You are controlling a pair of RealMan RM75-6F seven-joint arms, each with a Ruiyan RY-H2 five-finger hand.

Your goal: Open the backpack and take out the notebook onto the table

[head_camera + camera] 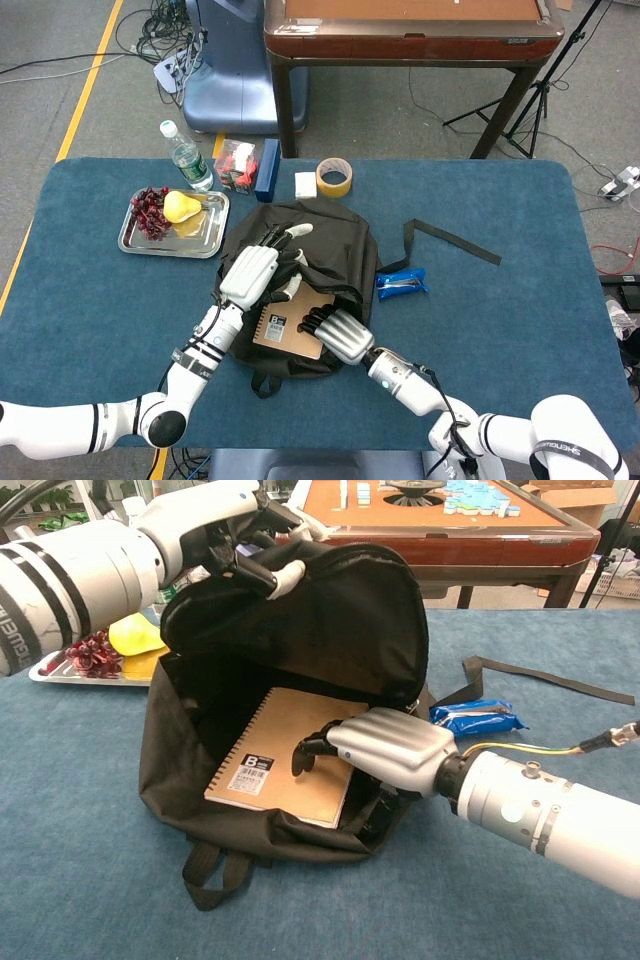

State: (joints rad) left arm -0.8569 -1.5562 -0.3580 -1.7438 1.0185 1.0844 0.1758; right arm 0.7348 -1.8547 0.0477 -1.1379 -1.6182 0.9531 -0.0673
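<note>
right hand (pixel 385 750) fingertips perhaps on notebook (pixel 285 755)

A table (pixel 520 330) covered in blue carpet-like cloth carries an open black fabric backpack (pixel 340 245) near its middle. A metal tray (pixel 205 240) of fruit lies at the far left, with a clear plastic bottle (pixel 186 157), a red packet (pixel 236 165), a dark blue box (pixel 267 169), a roll of tan tape (pixel 334 178), a black strap (pixel 455 241) and a blue wrapper (pixel 402 283).

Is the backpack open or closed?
Open. The left robot hand holds the backpack flap up, and the notebook shows inside.
</note>
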